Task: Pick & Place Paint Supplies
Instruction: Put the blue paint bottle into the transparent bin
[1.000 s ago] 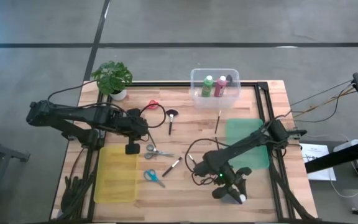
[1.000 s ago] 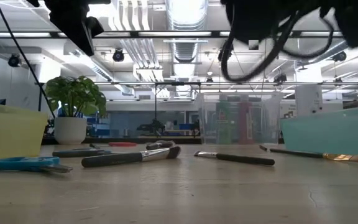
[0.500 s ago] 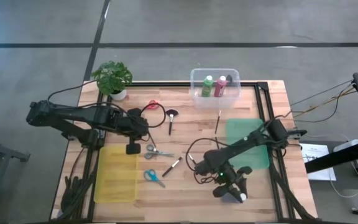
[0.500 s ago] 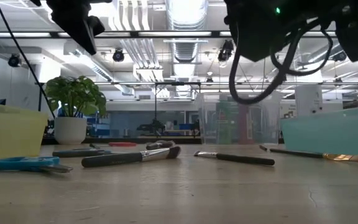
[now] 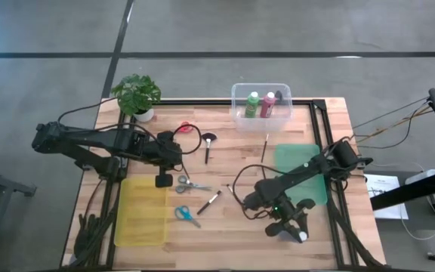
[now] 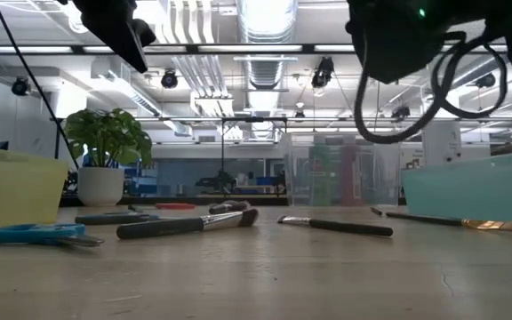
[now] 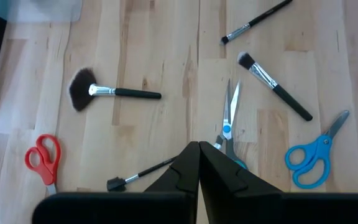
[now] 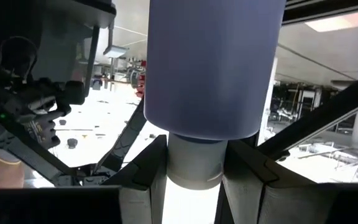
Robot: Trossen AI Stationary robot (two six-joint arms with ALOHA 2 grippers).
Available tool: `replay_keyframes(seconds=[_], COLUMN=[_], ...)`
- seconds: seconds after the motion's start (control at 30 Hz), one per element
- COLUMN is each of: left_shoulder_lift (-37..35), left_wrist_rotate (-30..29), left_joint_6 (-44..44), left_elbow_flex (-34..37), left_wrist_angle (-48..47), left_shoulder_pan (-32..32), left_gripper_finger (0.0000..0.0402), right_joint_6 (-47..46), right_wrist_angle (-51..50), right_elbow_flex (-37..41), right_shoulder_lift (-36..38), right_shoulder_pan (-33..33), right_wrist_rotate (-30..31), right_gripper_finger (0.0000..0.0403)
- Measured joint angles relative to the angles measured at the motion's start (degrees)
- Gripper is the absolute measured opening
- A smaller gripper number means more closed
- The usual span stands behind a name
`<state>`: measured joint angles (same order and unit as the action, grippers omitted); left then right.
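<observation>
My right gripper point(image 5: 289, 227) hangs over the table's near right part, shut on a blue paint bottle point(image 8: 210, 62) with a white cap. My left gripper point(image 5: 161, 180) is shut on nothing, above the far right corner of the yellow tray point(image 5: 140, 215). Flat on the wood lie red scissors point(image 5: 185, 127), grey scissors point(image 7: 227, 121), blue scissors point(image 5: 187, 215) and brushes point(image 5: 208, 146) point(image 5: 209, 202) point(image 5: 264, 146). A green bottle point(image 5: 253, 103) and a pink bottle point(image 5: 268, 104) stand in the clear bin point(image 5: 240, 113). My right gripper pinches the blue bottle's white cap end point(image 8: 194, 163) between its two fingers point(image 8: 149, 177), which lie across the bottle. The gripper comes nearly level, rolled to one side. The bottle is lifted clear of the table, its white cap point(image 5: 302, 236) toward the near right corner.
A potted plant point(image 5: 136, 94) stands at the far left corner. A green tray point(image 5: 302, 175) lies right of centre, under the right arm. Dark frame rails run along the table's left and right sides, and cables loop near both arms.
My right gripper has carried the blue bottle a little toward the table's right edge and rolled at the wrist, so the bottle has turned with it while staying clear of the table.
</observation>
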<state>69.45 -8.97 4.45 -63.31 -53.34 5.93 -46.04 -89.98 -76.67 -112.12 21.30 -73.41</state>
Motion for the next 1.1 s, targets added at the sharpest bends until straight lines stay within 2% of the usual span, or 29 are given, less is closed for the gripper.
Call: replay_keyframes(seconds=[0.53,1.03,1.1], left_shoulder_lift=[0.0,0.0,0.0], left_wrist_rotate=[0.0,0.0,0.0], left_joint_6=[1.4,1.6,1.6], left_elbow_flex=[0.0,0.0,0.0], left_wrist_angle=[0.9,0.9,0.9], left_shoulder_pan=[0.0,0.0,0.0], left_gripper_finger=[0.0018,0.0018,0.0018], right_joint_6=[3.1,10.6,10.3], right_wrist_angle=[0.0,0.3,0.4], right_elbow_flex=[3.2,4.3,4.3], right_shoulder_lift=[1.4,-0.9,-1.2], right_shoulder_pan=[-1.7,-1.7,-1.7], right_wrist_rotate=[-1.2,-4.5,-4.2], right_gripper_finger=[0.0113,0.0113,0.0125])
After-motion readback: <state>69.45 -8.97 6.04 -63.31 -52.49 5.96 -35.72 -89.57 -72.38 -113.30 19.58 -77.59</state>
